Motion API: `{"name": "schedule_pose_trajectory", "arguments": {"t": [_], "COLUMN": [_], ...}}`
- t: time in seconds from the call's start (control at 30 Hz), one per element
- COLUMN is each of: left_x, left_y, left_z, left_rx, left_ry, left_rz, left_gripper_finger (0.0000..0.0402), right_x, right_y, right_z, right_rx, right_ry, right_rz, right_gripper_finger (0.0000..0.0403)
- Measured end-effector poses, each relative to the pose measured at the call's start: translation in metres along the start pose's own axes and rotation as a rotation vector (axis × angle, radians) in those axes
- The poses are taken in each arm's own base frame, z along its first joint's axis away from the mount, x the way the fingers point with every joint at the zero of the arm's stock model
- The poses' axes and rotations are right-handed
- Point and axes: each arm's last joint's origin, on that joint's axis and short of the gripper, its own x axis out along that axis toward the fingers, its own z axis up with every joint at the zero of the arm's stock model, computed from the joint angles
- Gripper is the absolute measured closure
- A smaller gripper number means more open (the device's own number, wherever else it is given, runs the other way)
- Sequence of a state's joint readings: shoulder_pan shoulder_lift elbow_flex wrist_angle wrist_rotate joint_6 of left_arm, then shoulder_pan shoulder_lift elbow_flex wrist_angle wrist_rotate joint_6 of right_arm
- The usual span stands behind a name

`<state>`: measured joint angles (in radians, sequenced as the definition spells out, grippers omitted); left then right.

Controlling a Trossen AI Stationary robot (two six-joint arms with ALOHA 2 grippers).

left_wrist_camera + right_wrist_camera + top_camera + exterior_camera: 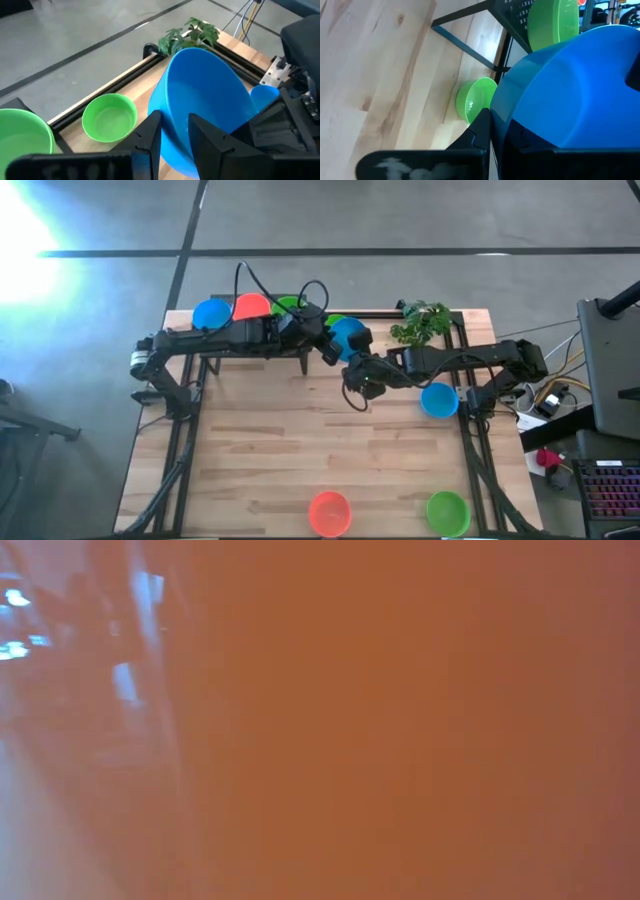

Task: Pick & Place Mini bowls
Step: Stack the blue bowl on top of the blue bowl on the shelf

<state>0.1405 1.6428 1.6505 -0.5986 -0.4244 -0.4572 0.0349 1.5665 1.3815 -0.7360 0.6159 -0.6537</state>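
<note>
Both grippers meet at one blue mini bowl [348, 335], held tilted above the table's far middle, beside the black wire-mesh stand [303, 352]. My left gripper [334, 346] reaches it from the left and my right gripper [356, 366] from the right and near side. The stand's top carries a blue [211, 313], an orange-red [250, 305] and a green bowl [290, 303]. A green bowl [109, 117] sits on the table by the stand. A blue bowl [438, 399] rests at the right. An orange-red [329, 512] and a green bowl [447, 512] stand at the near edge. My left gripper [175, 137] has the blue bowl's wall at the rim [172, 117] between its fingers, one finger [212, 142] inside the hollow and one [149, 135] outside. The bowl is lifted clear and tipped on its side. My right gripper [499, 135] is shut on the same bowl's wall [507, 117], at the rim. One finger [481, 131] lies against the outside; the other is inside the hollow. It comes from the near right, slanting toward the stand.
A leafy plant sprig [422, 322] lies at the far right, by the black rail along the table's far edge [125, 70]. The stand's legs [470, 47] stand just beside the grippers. An orange blur fills the low view. Bare wood lies in the table's middle [300, 440].
</note>
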Motion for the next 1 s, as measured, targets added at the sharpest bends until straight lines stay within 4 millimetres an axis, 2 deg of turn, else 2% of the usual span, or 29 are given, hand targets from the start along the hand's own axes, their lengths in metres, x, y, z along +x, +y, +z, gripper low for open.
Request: {"name": "schedule_pose_trajectory", "arguments": {"t": [0.23, 0.67, 1.0], "left_x": [0.0013, 0.0019, 0.0035], "left_y": [0.0011, 0.0014, 0.0021], "left_z": [-0.0007, -0.0014, -0.0035], "left_rx": [0.006, 0.013, 0.009], "left_ry": [0.003, 0.01, 0.034], "left_rz": [0.01, 0.009, 0.001], "left_gripper_finger": [0.0391, 0.04, 0.0401], "right_x": [-0.0001, -0.0002, -0.0027], "right_y": [-0.0004, -0.0006, 0.0006], "right_z": [0.0008, 0.0011, 0.0041], "right_rx": [0.008, 0.025, 0.045], "right_ry": [-0.007, -0.01, -0.052], "right_rz": [-0.005, -0.006, 0.019], "right_gripper_finger": [0.0394, 0.0387, 0.0308]}}
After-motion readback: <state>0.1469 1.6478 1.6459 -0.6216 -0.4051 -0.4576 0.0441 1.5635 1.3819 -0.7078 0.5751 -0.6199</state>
